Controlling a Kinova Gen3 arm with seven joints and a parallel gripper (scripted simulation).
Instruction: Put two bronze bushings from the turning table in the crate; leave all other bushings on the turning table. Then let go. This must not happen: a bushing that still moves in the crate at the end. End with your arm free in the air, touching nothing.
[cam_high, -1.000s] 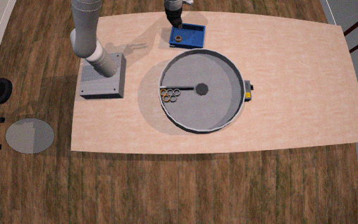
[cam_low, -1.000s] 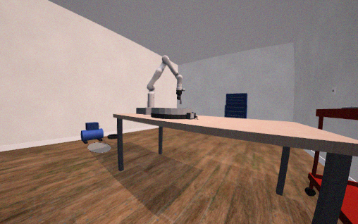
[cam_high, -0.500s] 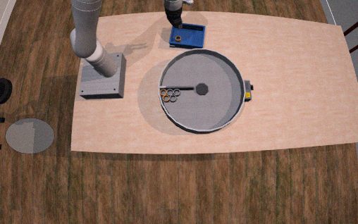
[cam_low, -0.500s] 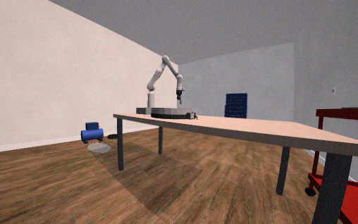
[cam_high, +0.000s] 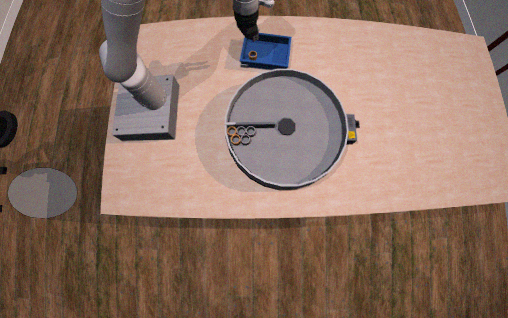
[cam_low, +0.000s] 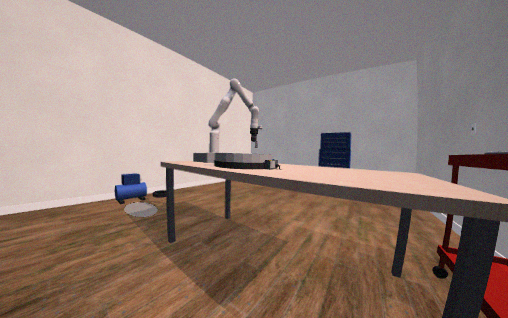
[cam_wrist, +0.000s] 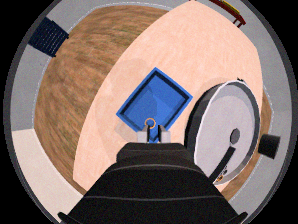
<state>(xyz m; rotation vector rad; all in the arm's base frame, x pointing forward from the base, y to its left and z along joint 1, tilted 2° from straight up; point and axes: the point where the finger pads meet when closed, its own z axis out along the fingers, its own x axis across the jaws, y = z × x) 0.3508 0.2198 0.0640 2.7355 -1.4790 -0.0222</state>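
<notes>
A bronze bushing (cam_high: 253, 54) (cam_wrist: 150, 122) lies flat in the blue crate (cam_high: 289, 52) (cam_wrist: 136, 91), near the corner closest to both the arm's base and the turning table. Its hole faces up, so its long axis, the one through the hole, stands upright. The pincer (cam_high: 256, 37) (cam_low: 256, 145) (cam_wrist: 153, 130) points down in the air above the crate, its fingers partly apart with a narrow gap between them, holding nothing and touching nothing. The round turning table (cam_high: 345, 115) (cam_low: 240, 157) (cam_wrist: 190, 125) sits beside the crate on the wooden table (cam_high: 425, 125) (cam_low: 350, 180) (cam_wrist: 210, 45). On it, beside a dark bar, five bushings lie flat in a close cluster: two bronze bushings (cam_high: 235, 139) on the side toward the arm's base, and three grey bushings (cam_high: 250, 131) next to them. Their holes also face up.
</notes>
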